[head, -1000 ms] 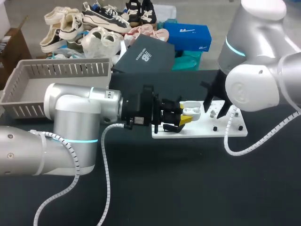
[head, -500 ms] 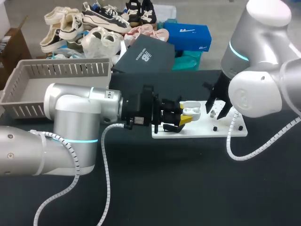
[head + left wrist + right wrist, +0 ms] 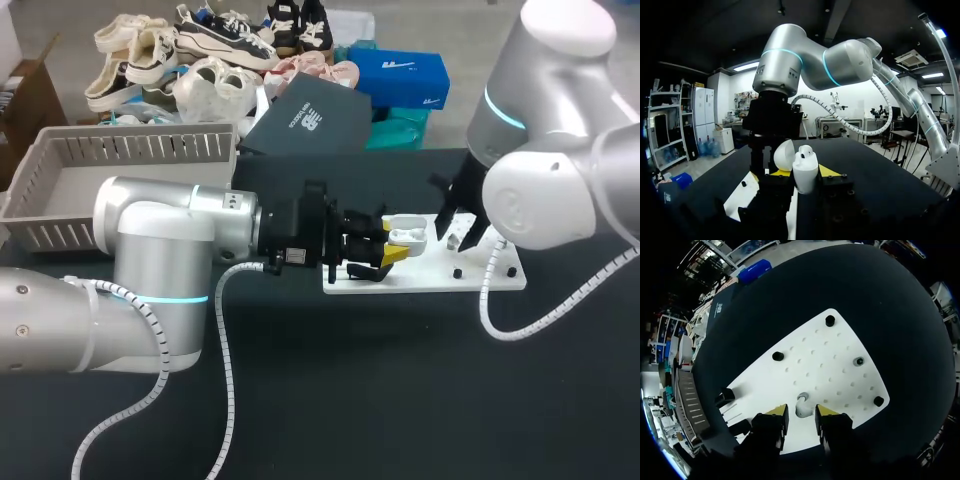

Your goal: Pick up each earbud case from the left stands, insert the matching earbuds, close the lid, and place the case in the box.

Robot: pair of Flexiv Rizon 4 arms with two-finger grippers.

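**Loose earbud between the open right fingers, case held open and waiting**

The loose earbud lies on the white peg plate, near the plate's middle. The right gripper stands directly over it. Its fingers are parted, with one yellow tip on each side of the earbud and a small gap at both sides as far as I can see, so it grips nothing yet.

Above the left arm's side of the plate, the left gripper is closed on the earbud case from two sides and holds it upright. The lid is folded back, and a seated earbud seems to be already in one socket. The grey basket is well apart from the plate, on the left arm's side.

I judge several risks from here:
- The loose earbud is small and smooth, so fingers that close off-centre may squeeze it out sideways and send it sliding over the plate toward the black pegs.
- A crooked pinch may turn the stem, and then it will not line up with the free socket.
- Pushing down into a case held only at its body may tilt it in the left fingers.
- Both wrists must meet over the plate, so a collision is possible
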